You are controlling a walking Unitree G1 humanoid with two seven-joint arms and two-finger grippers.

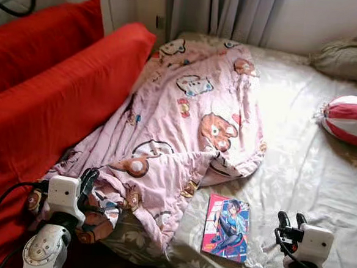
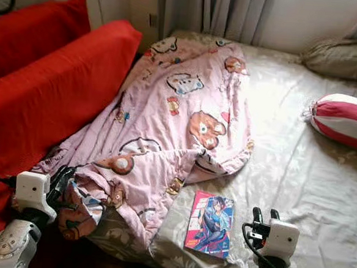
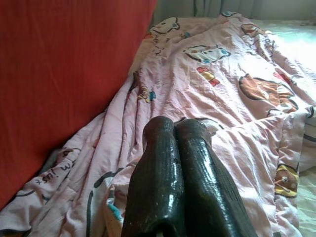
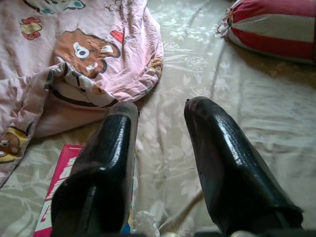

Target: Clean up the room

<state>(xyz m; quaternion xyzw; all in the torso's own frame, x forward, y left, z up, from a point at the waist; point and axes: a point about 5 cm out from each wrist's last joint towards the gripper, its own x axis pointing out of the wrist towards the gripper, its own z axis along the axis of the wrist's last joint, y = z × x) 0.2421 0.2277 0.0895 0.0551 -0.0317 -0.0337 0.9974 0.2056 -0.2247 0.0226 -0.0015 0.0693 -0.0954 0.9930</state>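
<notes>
So the bed is pretty much the whole job here, and the thing that needs sorting first looks like the pink cartoon-print quilt, which is lying crumpled along the bed's left edge, from the head end by the curtain down to the near left corner, where a bunch of it is spilling over the foot edge. The left gripper is parked right at that near left corner, low over the bunched fabric, with its two black fingers pressed together; I can't tell for sure from the wrist view whether any cloth is pinched between them, it reads more like they're just closed above the quilt. My guess is it's there because that corner is the natural handle for pulling the quilt flat or folding it. The right gripper hangs over the near edge of the bed with its fingers spread apart, nothing between them, just beside a manga book that lies flat on the sheet close to the foot edge. It's probably lined up for that book. A red and white striped bolster sits at the right edge, a beige pillow in the far right corner, and big red cushions lean along the left side.
</notes>
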